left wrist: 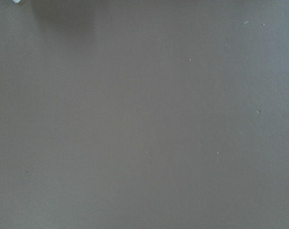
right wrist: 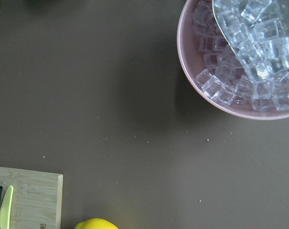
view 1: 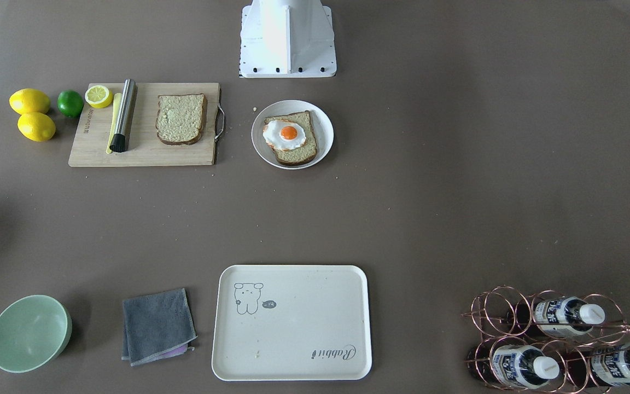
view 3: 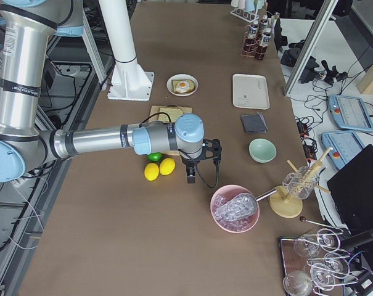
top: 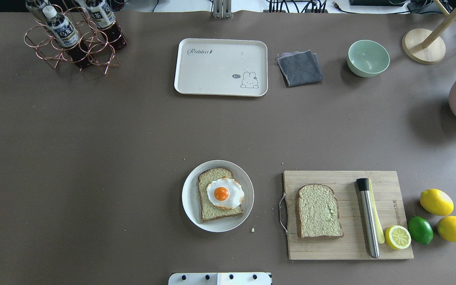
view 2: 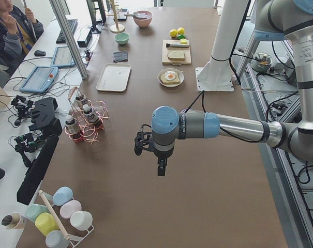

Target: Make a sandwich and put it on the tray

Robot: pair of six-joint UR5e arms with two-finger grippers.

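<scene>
— Brown-crusted bare slice (top: 319,211) on the board (top: 346,245), egg (top: 225,192) on the plated slice (top: 212,211): nothing stacked.
— And the tray (top: 220,71) sits well apart. Left gripper (view 2: 160,168), right gripper (view 3: 190,174): can't tell whether open or closed.

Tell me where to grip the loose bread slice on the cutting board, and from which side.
Pinch the bread slice across its two straight crusted side edges, coming straight down. It lies flat on the cutting board with bare wood all round, so both sides look reachable; the steel tool lies apart.
</scene>
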